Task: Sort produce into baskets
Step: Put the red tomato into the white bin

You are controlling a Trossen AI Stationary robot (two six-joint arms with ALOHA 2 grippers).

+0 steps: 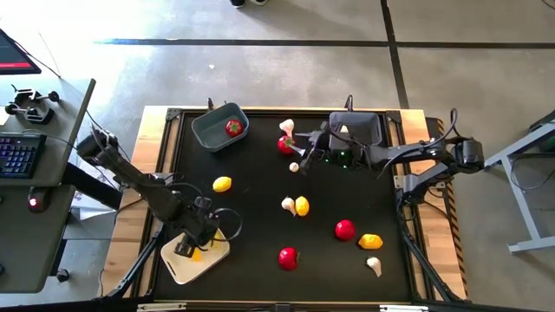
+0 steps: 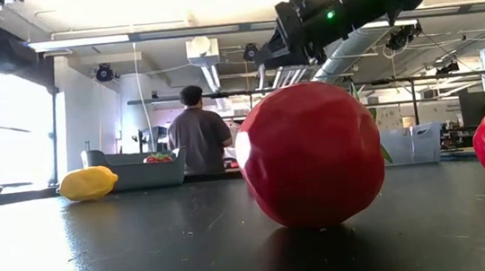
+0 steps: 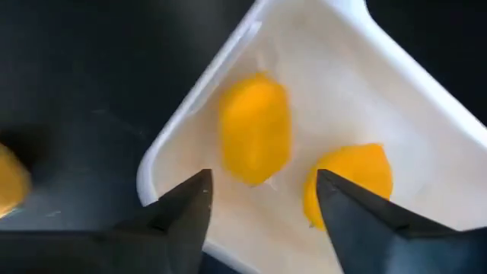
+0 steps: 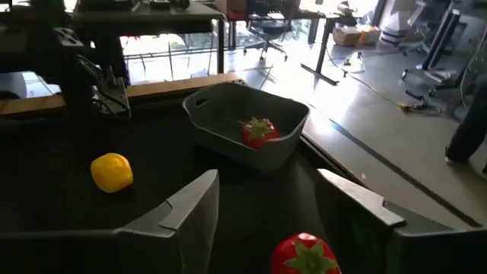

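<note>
Tomato point(image 4: 303, 255) lies on the mat just below the right gripper point(image 4: 266, 209), whose fingers gape empty, nearer than the left gripper point(image 3: 262, 202); that one hangs parted over two lemons point(image 3: 255, 139) in the tray point(image 3: 426, 99)

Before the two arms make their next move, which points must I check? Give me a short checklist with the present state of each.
1. Left gripper open over the cream tray: ok.
2. Two lemons lie inside the tray: ok.
3. Right gripper open, nothing between its fingers: ok.
4. A red piece lies just ahead of the right gripper: ok.
5. Grey-blue bin has room, holding one red piece: ok.
6. Contents of the dark rectangular bin at the far edge: cannot tell, the right arm covers much of it.
</note>
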